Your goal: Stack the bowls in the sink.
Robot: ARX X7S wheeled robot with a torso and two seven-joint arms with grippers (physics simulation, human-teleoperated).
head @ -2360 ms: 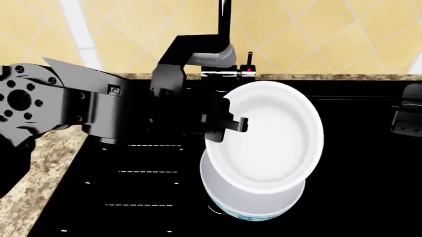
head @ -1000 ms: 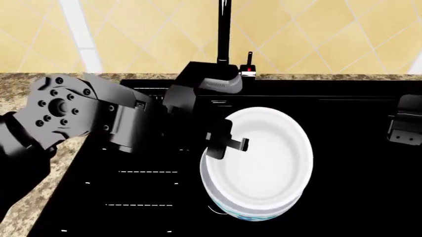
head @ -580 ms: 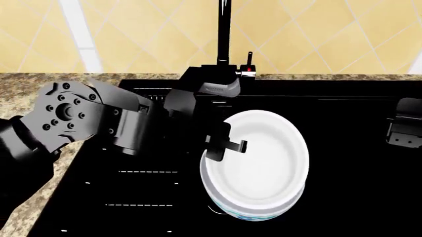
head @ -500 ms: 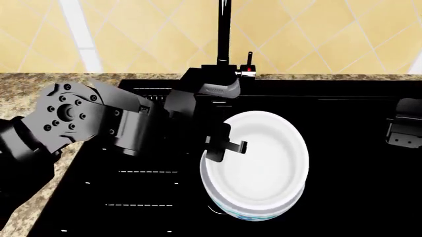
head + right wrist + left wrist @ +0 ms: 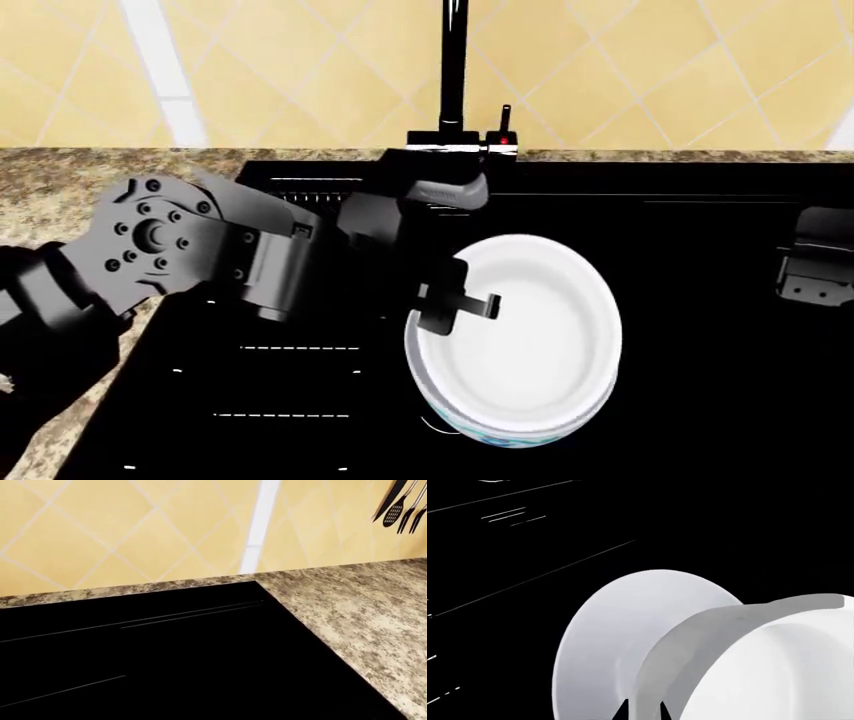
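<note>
In the head view the plain white bowl (image 5: 534, 330) lies inside the floral-banded bowl (image 5: 514, 432), still slightly tilted, in the black sink (image 5: 721, 390). My left gripper (image 5: 454, 305) is shut on the plain bowl's left rim. The left wrist view shows two black fingertips (image 5: 622, 711) either side of that bowl's grey-shaded wall (image 5: 694, 645), with the outer bowl's white inside (image 5: 607, 640) beyond. My right gripper (image 5: 814, 265) hangs over the sink's right side, away from both bowls, its jaws unreadable.
A tall black tap (image 5: 455, 60) rises behind the bowls against yellow tiles. White drainer lines (image 5: 300, 348) mark the sink's left part, under my left arm. Speckled granite counter (image 5: 80, 170) borders the sink; the right wrist view shows it (image 5: 360, 620) below hanging utensils (image 5: 403, 505).
My left arm has come down and forward with the plain bowl, which has flattened and sunk lower into the floral bowl. The right gripper has dropped slightly.
</note>
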